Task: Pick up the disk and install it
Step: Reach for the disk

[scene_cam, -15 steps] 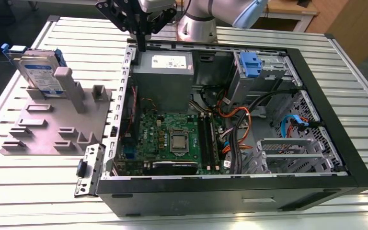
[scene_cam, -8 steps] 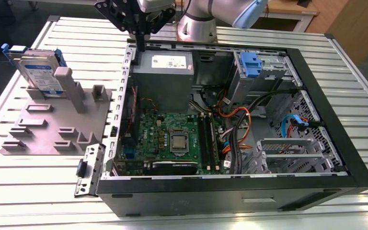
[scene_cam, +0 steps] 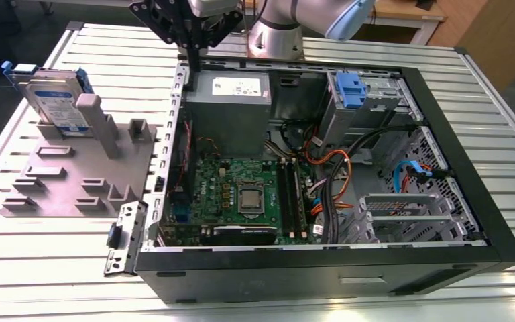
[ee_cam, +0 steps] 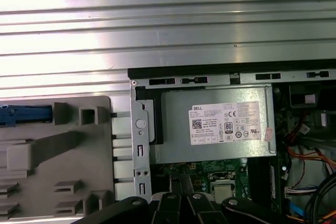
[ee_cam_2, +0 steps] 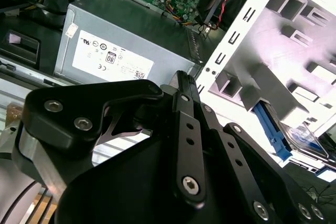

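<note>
The disk (scene_cam: 50,100), silver with a white-and-blue label and a blue frame, stands on edge in a slot at the far corner of the grey fixture plate (scene_cam: 70,181) on the exterior view's left. Its blue frame edge (ee_cam_2: 270,129) shows in the second wrist view, and the disk (ee_cam: 23,115) appears as a blue strip in the first wrist view. My gripper (scene_cam: 192,45) hangs above the far left corner of the open computer case (scene_cam: 329,258), to the right of the disk and apart from it. Its black fingers (ee_cam_2: 184,93) are shut with nothing between them.
Inside the case, the grey power supply (scene_cam: 231,100) lies just below the gripper, the green motherboard (scene_cam: 239,194) nearer the front. A drive bay with a blue latch (scene_cam: 351,90) sits at the far right, with orange and black cables (scene_cam: 329,161) beside it. A ribbed metal table (scene_cam: 43,268) carries everything.
</note>
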Robot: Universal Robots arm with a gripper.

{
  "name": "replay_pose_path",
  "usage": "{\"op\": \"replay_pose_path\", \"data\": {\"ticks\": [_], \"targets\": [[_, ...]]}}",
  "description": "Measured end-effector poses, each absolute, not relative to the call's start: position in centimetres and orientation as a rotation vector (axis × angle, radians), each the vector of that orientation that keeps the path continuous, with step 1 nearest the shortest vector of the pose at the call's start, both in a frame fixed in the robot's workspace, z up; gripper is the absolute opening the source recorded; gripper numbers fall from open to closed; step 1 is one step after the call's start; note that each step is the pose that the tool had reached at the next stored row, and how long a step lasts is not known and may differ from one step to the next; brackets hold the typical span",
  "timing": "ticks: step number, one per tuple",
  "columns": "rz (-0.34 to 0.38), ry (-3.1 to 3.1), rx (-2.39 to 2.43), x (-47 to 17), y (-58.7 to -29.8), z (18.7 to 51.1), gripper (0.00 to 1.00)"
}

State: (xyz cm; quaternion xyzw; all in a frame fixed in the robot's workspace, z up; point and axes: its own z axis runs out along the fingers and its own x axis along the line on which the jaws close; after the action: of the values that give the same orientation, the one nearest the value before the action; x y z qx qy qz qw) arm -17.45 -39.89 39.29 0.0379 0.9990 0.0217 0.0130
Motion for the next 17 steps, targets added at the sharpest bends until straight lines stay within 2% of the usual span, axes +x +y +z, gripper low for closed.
{"op": "replay_pose_path", "data": {"ticks": [17], "targets": [[0.068, 3.112, 0.118, -18.03, -39.89, 39.29, 0.11]]}}
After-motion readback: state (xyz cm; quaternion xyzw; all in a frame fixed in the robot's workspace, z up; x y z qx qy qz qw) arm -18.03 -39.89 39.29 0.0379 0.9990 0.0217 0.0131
